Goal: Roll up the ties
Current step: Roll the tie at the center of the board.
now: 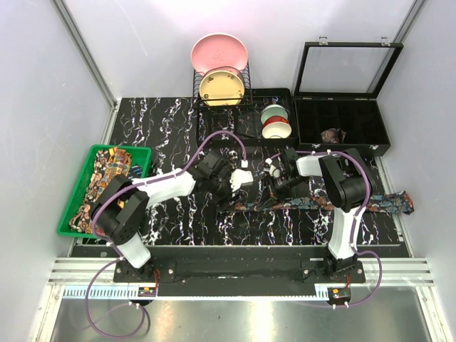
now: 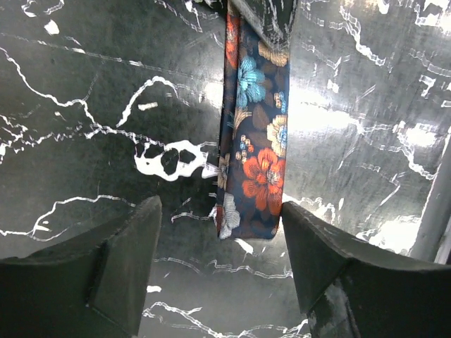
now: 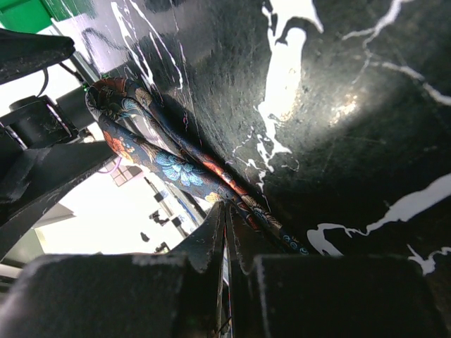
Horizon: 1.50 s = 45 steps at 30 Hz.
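A dark blue tie with red and blue flowers lies across the black marble mat, running from the middle to the right edge. My left gripper is open just above its narrow end, which lies between the spread fingers close to the right one. My right gripper is shut on the same tie a little further along; its fingertips pinch the folded fabric. More ties, yellow-orange paisley, are heaped in the green basket. A small brownish rolled tie sits in the black box.
The green basket stands at the left mat edge. The open black compartment box is at the back right. A dish rack with a pink plate and a yellow plate, and stacked bowls, stand at the back.
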Each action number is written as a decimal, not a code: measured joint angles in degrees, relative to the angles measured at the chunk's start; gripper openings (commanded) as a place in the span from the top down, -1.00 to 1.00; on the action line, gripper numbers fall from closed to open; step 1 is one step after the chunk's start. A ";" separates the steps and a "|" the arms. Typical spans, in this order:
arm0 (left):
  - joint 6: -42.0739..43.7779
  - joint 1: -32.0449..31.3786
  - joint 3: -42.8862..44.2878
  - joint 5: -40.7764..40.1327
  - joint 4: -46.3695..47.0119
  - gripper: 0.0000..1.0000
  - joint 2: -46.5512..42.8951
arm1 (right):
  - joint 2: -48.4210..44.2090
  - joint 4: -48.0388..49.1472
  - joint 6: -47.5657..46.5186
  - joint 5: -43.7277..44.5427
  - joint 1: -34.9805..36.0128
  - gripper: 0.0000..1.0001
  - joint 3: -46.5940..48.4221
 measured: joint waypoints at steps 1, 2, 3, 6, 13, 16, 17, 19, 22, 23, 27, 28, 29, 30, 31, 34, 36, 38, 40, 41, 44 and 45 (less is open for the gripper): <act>-1.03 -0.02 -0.57 0.31 1.31 -0.42 -0.20 | 0.00 -0.02 -0.02 0.00 -0.04 0.85 0.00; -2.10 -0.04 -1.64 0.66 3.48 -0.42 -0.50 | 0.00 -0.15 -0.07 0.00 -0.11 0.85 -0.02; -3.23 -0.13 -2.89 0.90 5.33 -0.42 -0.85 | 0.00 -0.26 -0.24 -0.04 -0.24 0.85 -0.07; -6.08 -0.28 -6.25 0.90 10.47 -0.42 -1.40 | 0.00 -0.57 -0.90 -0.46 -0.83 0.84 -0.46; -5.79 2.05 -10.93 3.56 17.09 -0.32 -2.56 | 0.00 -0.96 -2.27 -1.25 -1.55 0.85 -0.96; -3.98 2.89 -13.86 4.87 17.68 -0.21 -5.11 | 0.00 -1.03 -2.38 -1.29 -1.62 0.85 -0.96; -3.41 2.80 -14.47 5.35 17.94 -0.17 -5.51 | 0.00 -1.05 -2.40 -1.31 -1.62 0.82 -0.96; -2.80 2.69 -15.28 5.97 18.84 -0.14 -5.55 | 0.00 -1.14 -2.51 -1.38 -1.64 0.76 -0.96; -2.25 2.54 -16.74 6.62 20.13 -0.12 -5.62 | -0.11 -1.25 -2.62 -1.99 -1.70 0.61 -0.98; -2.16 2.54 -17.20 6.73 20.48 -0.12 -5.64 | -0.33 -1.25 -2.75 -2.19 -1.73 0.57 -1.07; -1.75 2.32 -17.55 6.78 20.70 -0.14 -5.86 | -3.13 -1.25 -2.36 -3.63 -1.73 0.44 -1.18; -1.75 2.29 -17.55 6.78 20.83 -0.15 -5.97 | -4.31 -1.07 -1.88 -4.48 -1.73 0.44 -1.18; -1.73 2.27 -17.55 6.75 20.85 -0.18 -6.08 | -5.44 -0.85 -1.36 -5.09 -1.55 0.45 -1.09; -1.70 2.27 -17.55 6.75 20.92 -0.19 -6.16 | -6.27 -0.81 -0.79 -5.84 -1.36 0.46 -0.70; -1.68 2.27 -17.55 6.75 21.00 -0.20 -6.19 | -6.64 -0.57 -0.28 -6.23 -1.07 0.47 -0.15; -1.75 2.27 -17.53 6.73 21.03 -0.22 -6.19 | -6.27 1.44 1.62 -7.17 1.16 0.51 1.25; -1.75 2.21 -17.53 6.71 21.03 -0.20 -6.19 | -5.09 2.78 2.58 -7.34 2.80 0.53 1.40; -1.75 2.03 -17.53 6.71 21.03 -0.14 -6.19 | -2.93 3.52 2.99 -7.04 3.78 0.56 1.44; -1.73 1.97 -17.53 6.71 21.00 0.05 -6.19 | -0.26 3.85 3.15 -6.23 3.91 0.59 1.64; -1.66 1.90 -17.51 6.73 21.00 0.16 -6.19 | 1.64 3.80 3.28 -5.40 3.89 0.60 1.99; -1.64 1.81 -17.16 6.75 20.63 0.46 -6.19 | 4.24 4.22 2.89 -5.77 3.69 0.60 3.74; -1.77 1.81 -16.94 6.86 20.48 0.59 -6.19 | 4.70 4.31 3.17 -5.62 3.69 0.60 4.46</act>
